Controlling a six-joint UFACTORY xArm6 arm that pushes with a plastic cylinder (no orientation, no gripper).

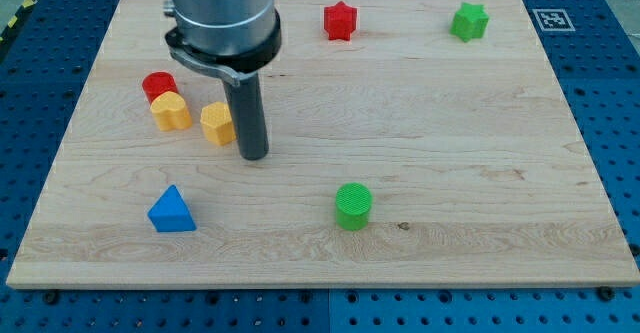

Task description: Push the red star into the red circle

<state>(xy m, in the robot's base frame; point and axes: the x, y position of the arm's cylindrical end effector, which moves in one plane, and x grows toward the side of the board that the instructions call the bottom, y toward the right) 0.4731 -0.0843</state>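
The red star (340, 20) lies near the view's top, right of centre-left. The red circle (157, 85) sits at the view's left, touching a yellow block (171, 111) just below it. My tip (255, 156) rests on the board just right of a second yellow block (217, 123), close to it or touching. The tip is well below and left of the red star, and right of the red circle.
A blue triangle (172, 211) lies at the lower left. A green circle (353, 205) sits at the lower middle. A green star-like block (469, 21) is at the upper right. The wooden board (450, 133) ends at blue perforated table on all sides.
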